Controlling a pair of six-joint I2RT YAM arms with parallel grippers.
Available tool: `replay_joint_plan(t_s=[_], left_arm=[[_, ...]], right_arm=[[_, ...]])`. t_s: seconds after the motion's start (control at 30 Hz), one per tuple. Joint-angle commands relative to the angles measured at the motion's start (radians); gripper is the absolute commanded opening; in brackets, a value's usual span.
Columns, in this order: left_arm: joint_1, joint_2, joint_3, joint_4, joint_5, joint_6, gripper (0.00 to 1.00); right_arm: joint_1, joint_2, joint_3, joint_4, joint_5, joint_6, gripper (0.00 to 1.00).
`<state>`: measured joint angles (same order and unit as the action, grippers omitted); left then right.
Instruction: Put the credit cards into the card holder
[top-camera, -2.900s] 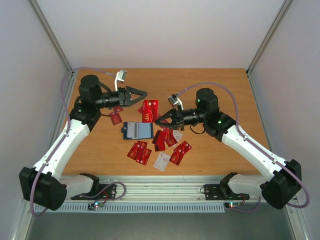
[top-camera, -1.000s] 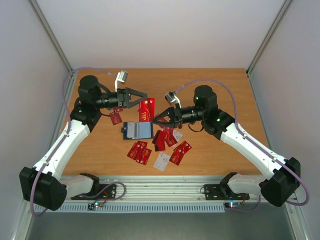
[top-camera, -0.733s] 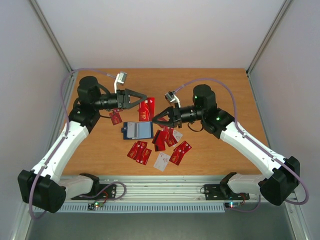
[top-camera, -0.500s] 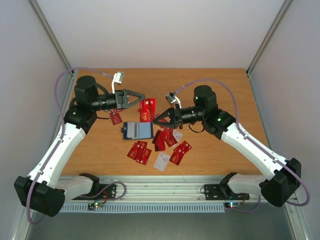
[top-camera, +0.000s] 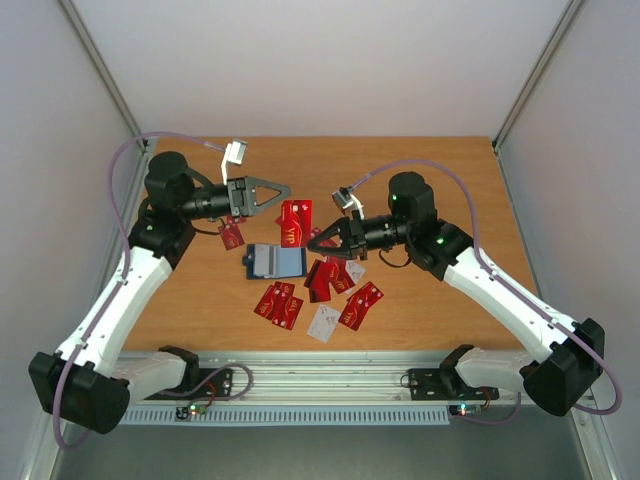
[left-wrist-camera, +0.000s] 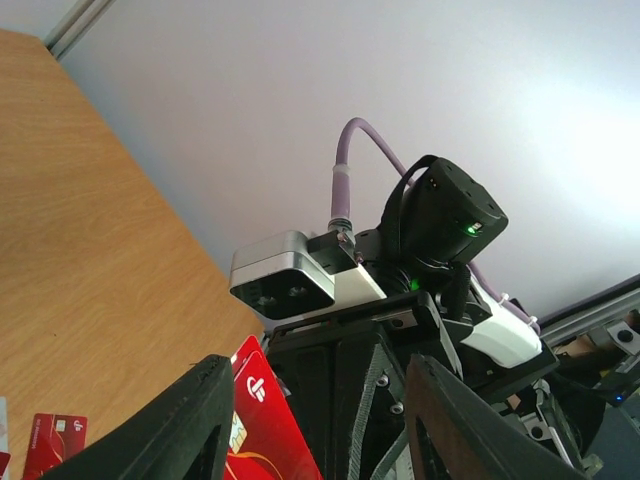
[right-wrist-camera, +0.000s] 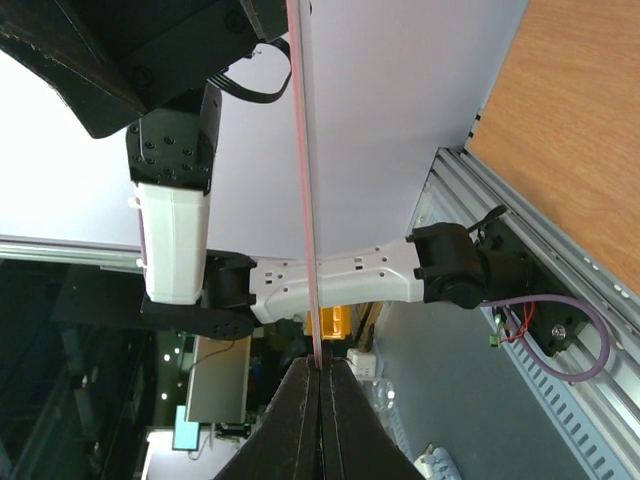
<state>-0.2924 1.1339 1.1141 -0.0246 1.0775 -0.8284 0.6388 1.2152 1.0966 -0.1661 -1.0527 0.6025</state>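
Left gripper (top-camera: 280, 196) drawn back, right gripper's (top-camera: 319, 241) red card (top-camera: 297, 222), long axis upright

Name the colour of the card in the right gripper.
Card: red with pale markings, clearest in the top external view.

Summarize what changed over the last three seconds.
The left arm swung its elbow out to the left, drawing the open, empty left gripper slightly back from the red card. The right gripper nudged left, then back, shut on that card throughout. The card holder and loose cards did not move.
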Motion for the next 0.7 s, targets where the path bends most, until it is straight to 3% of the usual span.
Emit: replay_joint_plan(t_s=[0.0, 0.67], left_arm=[[-0.004, -0.004, -0.016, 0.084, 0.033, -0.025, 0.49], [-0.006, 0.018, -0.026, 0.063, 0.047, -0.015, 0.48]], right_arm=[[0.006, -0.005, 0.023, 0.011, -0.024, -0.017, 0.01], [0.008, 0.005, 0.040, 0.047, -0.041, -0.007, 0.01]])
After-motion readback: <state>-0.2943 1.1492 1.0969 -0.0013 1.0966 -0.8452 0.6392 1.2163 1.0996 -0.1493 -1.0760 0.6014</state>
